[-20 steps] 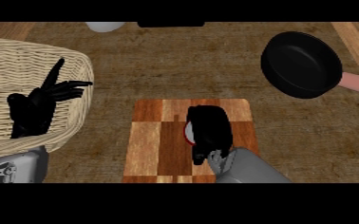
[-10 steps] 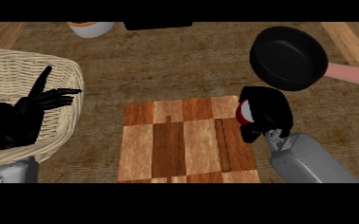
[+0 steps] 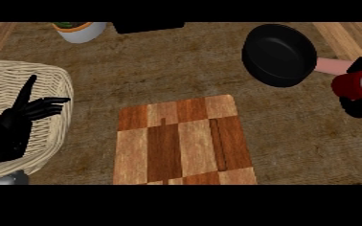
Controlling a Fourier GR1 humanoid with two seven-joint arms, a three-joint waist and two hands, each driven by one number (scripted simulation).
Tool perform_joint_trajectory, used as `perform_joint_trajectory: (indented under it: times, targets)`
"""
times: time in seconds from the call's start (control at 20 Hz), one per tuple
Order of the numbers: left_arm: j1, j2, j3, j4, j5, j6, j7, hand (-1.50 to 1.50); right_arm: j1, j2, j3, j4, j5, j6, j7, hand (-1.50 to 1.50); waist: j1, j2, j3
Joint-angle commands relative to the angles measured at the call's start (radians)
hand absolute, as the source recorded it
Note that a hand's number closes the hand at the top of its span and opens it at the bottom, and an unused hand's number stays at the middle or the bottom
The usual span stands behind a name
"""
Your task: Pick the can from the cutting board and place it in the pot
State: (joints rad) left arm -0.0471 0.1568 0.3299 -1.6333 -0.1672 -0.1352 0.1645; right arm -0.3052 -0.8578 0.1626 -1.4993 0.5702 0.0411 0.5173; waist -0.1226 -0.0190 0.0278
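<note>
The right hand [image 3: 351, 106] shows only as a dark sliver at the view's right edge, curled round the red can [image 3: 348, 85], which is held beside the black pot [image 3: 280, 54] and its pink handle [image 3: 331, 65]. The likely risk: the can could clip the pot's rim or handle on the way in and tip. The left hand [image 3: 21, 117] rests open over a wicker basket [image 3: 58, 84]. The wooden cutting board [image 3: 184, 143] lies bare on a brown textured counter [image 3: 141, 69]; a plant pot [image 3: 80, 29] stands at the far edge.
</note>
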Motion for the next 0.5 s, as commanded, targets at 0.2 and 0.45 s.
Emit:
perform_joint_trajectory:
  times: [0.2, 0.45]
  targets:
    - [0.085, 0.038, 0.059, 0.088, -0.065, 0.031, 0.113, 0.0, -0.024, -0.124, -0.348, -0.005, -0.244, -0.121, -0.344, 1.5, 0.015, 0.005, -0.018]
    - [0.068, 0.018, 0.021, 0.071, -0.097, 0.039, 0.135, 0.0, -0.012, -0.198, -0.508, 0.04, -0.353, -0.084, -0.523, 1.5, 0.046, 0.011, -0.021]
